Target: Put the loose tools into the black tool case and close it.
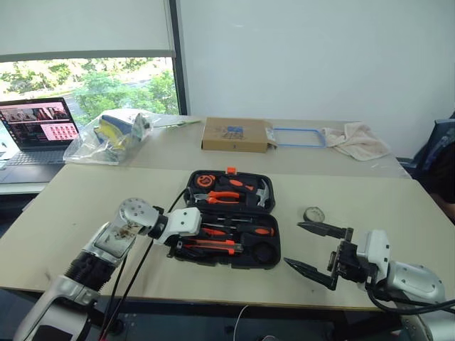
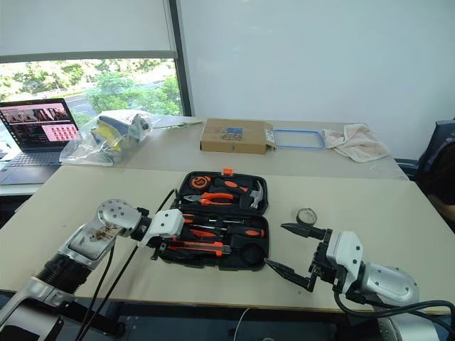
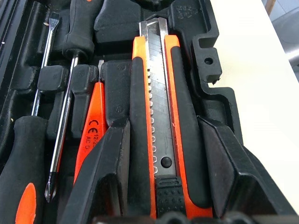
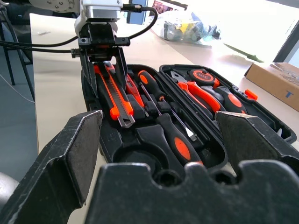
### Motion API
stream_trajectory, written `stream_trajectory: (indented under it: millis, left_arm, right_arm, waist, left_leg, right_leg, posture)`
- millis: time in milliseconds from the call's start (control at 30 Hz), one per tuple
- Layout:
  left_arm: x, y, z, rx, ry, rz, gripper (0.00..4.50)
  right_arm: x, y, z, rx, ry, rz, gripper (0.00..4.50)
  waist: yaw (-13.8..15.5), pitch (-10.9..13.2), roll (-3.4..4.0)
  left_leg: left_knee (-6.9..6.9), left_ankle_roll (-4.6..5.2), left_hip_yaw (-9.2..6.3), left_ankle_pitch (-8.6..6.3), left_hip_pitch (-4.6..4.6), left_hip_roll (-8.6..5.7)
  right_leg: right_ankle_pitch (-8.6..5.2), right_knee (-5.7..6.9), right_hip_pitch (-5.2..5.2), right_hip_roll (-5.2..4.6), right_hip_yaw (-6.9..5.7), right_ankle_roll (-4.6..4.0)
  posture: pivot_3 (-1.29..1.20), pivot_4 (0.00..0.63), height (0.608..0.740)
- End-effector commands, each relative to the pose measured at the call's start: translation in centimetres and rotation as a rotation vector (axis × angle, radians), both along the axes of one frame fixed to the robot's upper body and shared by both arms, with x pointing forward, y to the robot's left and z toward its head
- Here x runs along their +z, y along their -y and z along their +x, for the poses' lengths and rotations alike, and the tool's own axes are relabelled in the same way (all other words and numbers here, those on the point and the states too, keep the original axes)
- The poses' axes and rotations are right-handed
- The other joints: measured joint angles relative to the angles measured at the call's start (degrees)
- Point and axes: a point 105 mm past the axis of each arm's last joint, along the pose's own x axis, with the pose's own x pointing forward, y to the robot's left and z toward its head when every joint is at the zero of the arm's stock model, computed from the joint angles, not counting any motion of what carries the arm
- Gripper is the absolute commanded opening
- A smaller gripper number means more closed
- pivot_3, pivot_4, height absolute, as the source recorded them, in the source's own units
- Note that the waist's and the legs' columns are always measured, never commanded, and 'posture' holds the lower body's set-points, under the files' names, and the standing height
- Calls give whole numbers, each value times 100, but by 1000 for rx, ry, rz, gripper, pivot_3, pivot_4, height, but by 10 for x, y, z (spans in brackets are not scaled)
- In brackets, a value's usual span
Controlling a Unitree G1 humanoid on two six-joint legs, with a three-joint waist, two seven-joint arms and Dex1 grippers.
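The black tool case [image 1: 276, 241] lies open in the middle of the table. My left gripper [image 1: 181, 244] is at its front left corner, shut on the orange-black utility knife [image 3: 156, 107], which lies along the case's front recess. Beside the knife rest the slim orange tester screwdriver [image 3: 93, 126] and two orange-and-black-handled screwdrivers [image 4: 175, 140]. The small dark tape roll [image 1: 313, 214] sits on the table just right of the case. My right gripper [image 1: 292, 244] hovers open to the right of the case, near the roll, holding nothing.
Pliers [image 1: 224, 197] and a hammer [image 1: 261, 192] fill the case's far half. On the back table are a flat cardboard box [image 1: 234, 135], a plastic bag [image 1: 114, 135], a laptop [image 1: 35, 128], a blue frame [image 1: 298, 137] and a cloth [image 1: 355, 138].
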Motion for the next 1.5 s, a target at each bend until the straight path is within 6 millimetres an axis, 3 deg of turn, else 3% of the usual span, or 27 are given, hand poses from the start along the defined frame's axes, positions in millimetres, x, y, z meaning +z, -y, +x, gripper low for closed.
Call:
stream_trajectory:
  millis: [33, 367, 767, 800, 967, 1100, 1200, 1300, 1500]
  left_arm:
    - [-11, 10, -3, -22, -30, 22, 1701]
    - [4, 22, 2, -26, -18, -29, 1701]
    - [8, 35, 3, -27, -19, -54, 1701]
    - [11, 37, 4, -29, -2, -73, 2710]
    - [43, 42, 4, -54, 59, -273, 4463]
    - [66, 29, 0, -64, 63, -387, 4463]
    - [71, 13, 1, -45, 68, -398, 4463]
    - [65, -6, 1, -20, 56, -353, 3760]
    - [44, -25, -6, -8, 14, -274, 1577]
  right_arm:
    - [12, 0, 0, 0, 51, 6, 4500]
    - [11, -1, 3, 6, 49, 6, 4500]
    - [8, -5, 3, 7, 41, 16, 4500]
    - [8, -4, 3, 6, 41, 16, 4500]
    - [8, -5, 3, 8, 38, 17, 4500]
    - [7, -5, 3, 10, 34, 17, 4500]
    - [6, -5, 3, 13, 32, 18, 4500]
    - [5, -5, 3, 12, 30, 19, 4500]
    - [3, -5, 2, 14, 22, 18, 4500]
  waist:
    - [24, 0, 1]
    - [115, 0, 1]
    - [116, 0, 1]
    - [118, 0, 1]
    - [74, 0, 0]
    - [-14, 0, 0]
    - [-70, 0, 1]
    - [-84, 0, 1]
    - [-52, 1, 1]
  left_leg:
    - [5, 4, 0, -2, 0, 0]
    - [42, 33, -7, -19, 0, -15]
    - [43, 45, -10, -26, -2, -24]
    - [43, 45, -10, -26, -1, -25]
    - [44, 47, -13, -27, -4, -25]
    - [43, 39, -13, -23, -15, -19]
    - [43, 30, -13, -18, -31, -19]
    - [43, 30, -13, -18, -34, -19]
    - [43, 31, -13, -19, -37, -19]
  right_leg:
    - [0, 0, 4, 0, 0, 2]
    - [0, -6, 29, -18, -1, 29]
    - [-3, -13, 34, -25, -1, 39]
    - [-4, -13, 35, -26, -1, 41]
    - [-4, -15, 31, -27, -1, 42]
    - [-5, -9, 11, -23, 0, 41]
    - [-6, 1, -11, -22, 4, 39]
    - [-6, 2, -15, -18, 4, 38]
    - [-7, 0, -15, -19, 3, 38]
  posture:
    - [0, 150, 740]
    - [0, 150, 740]
    - [0, 150, 740]
    - [0, 150, 740]
    - [0, 150, 740]
    - [0, 150, 740]
    - [0, 150, 740]
    - [0, 150, 740]
    - [0, 150, 740]
